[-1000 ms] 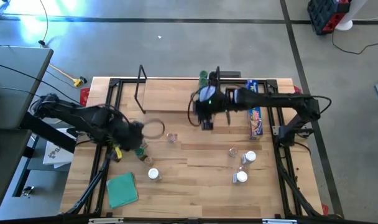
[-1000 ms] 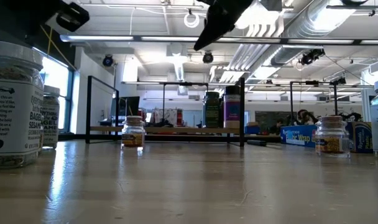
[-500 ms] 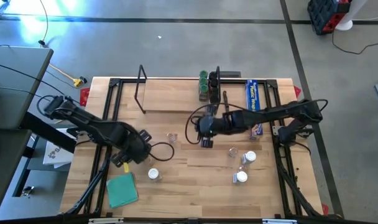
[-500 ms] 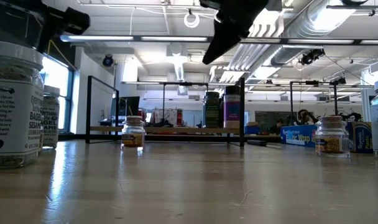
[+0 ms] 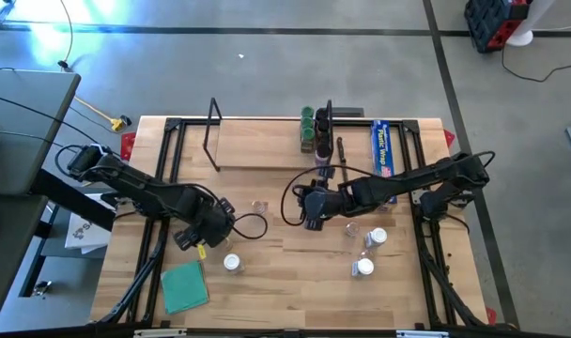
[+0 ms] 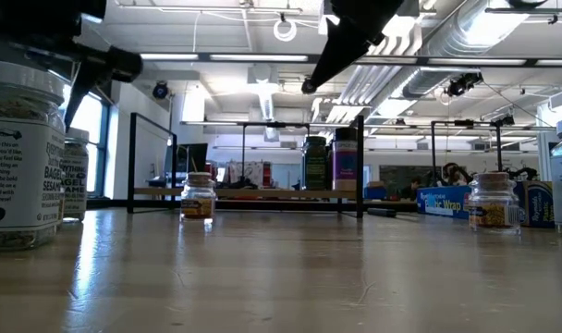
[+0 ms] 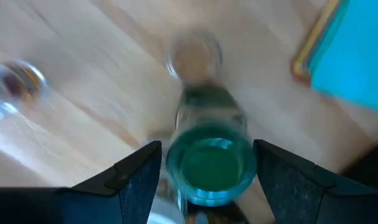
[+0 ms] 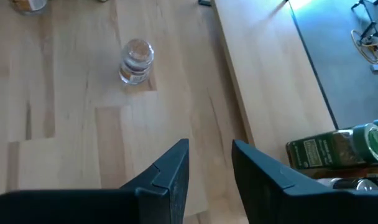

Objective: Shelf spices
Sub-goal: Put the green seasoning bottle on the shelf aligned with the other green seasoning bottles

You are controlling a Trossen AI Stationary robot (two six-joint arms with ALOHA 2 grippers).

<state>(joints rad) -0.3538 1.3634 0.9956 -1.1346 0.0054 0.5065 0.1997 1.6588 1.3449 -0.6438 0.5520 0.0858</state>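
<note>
Green-lidded jar between spread fingers of left gripper, contact unclear; right gripper mid-table, narrowly parted, empty.

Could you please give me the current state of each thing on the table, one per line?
left gripper: open, fingers astride a green-lidded jar, which stands upright.
right gripper: empty, above bare tabletop.
shelf: a few jars upright at its right end.
clear jar: upright, on the table.
white-lidded jars: upright, unshelved.
blue wrap box: lying flat.
</note>
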